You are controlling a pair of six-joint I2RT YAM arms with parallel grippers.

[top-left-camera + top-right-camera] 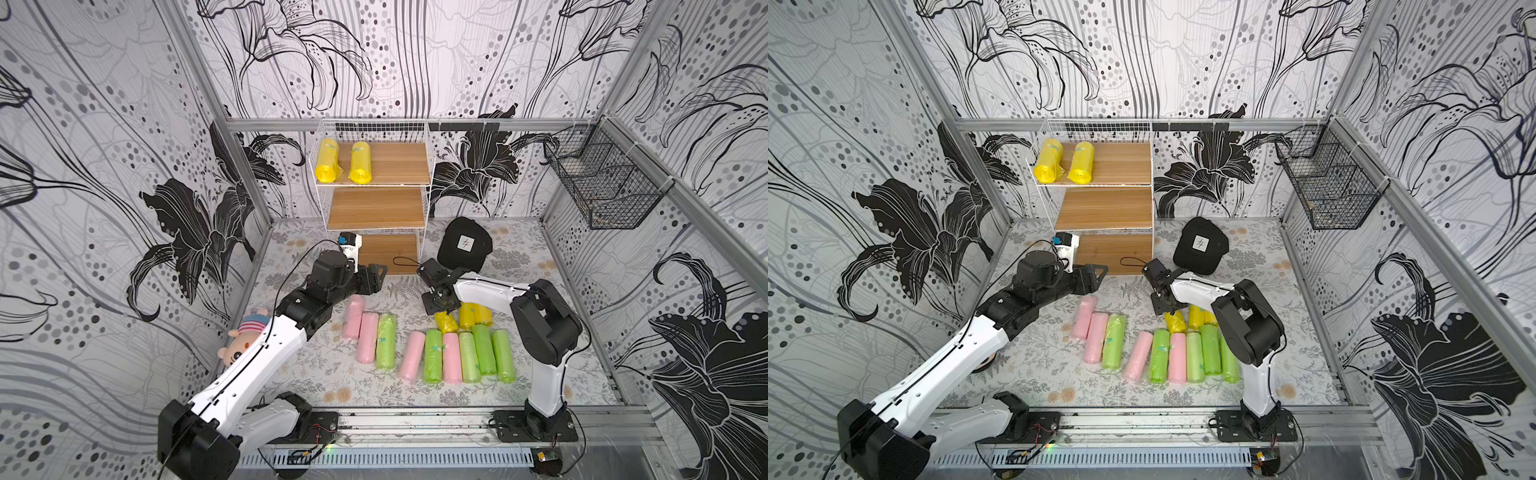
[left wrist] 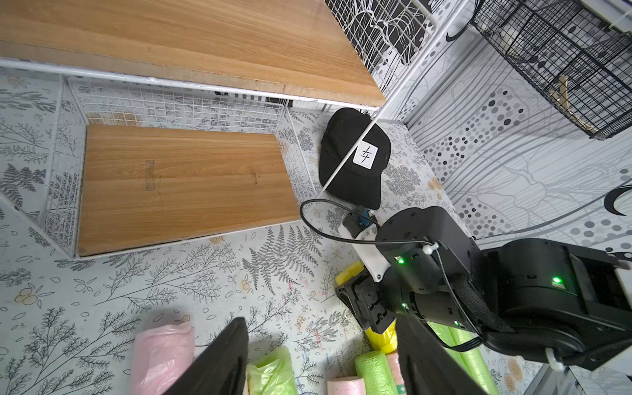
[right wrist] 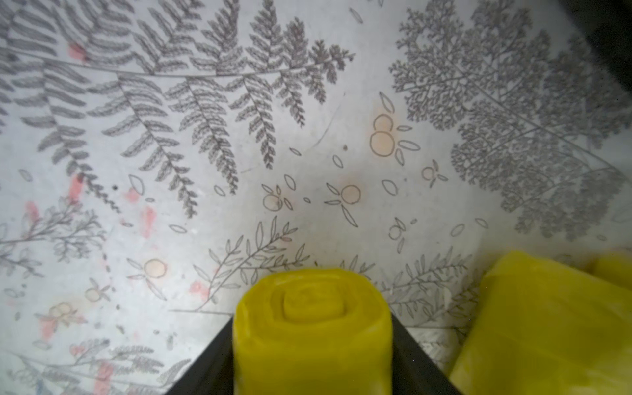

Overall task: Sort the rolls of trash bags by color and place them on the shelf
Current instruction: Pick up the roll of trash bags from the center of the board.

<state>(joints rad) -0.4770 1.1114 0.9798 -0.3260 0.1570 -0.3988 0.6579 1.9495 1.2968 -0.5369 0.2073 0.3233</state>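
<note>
The shelf (image 1: 399, 164) (image 1: 1121, 164) stands at the back with two yellow rolls (image 1: 326, 161) (image 1: 360, 163) on its top board. Pink (image 1: 368, 336), green (image 1: 432, 355) and yellow (image 1: 467, 316) rolls lie on the table in both top views. My right gripper (image 1: 434, 306) (image 3: 312, 345) points down and is shut on the end of a yellow roll (image 1: 445, 322) (image 3: 312, 318), which fills the gap between its fingers. Another yellow roll (image 3: 540, 325) lies beside it. My left gripper (image 1: 376, 276) (image 2: 319, 328) hovers open and holds nothing, between the lowest board (image 2: 184, 184) and a pink roll (image 2: 160, 355).
A black cap (image 1: 463, 245) lies right of the shelf. On the right wall hangs a black wire basket (image 1: 602, 183). A plush toy (image 1: 245, 336) sits at the table's left edge, partly behind my left arm.
</note>
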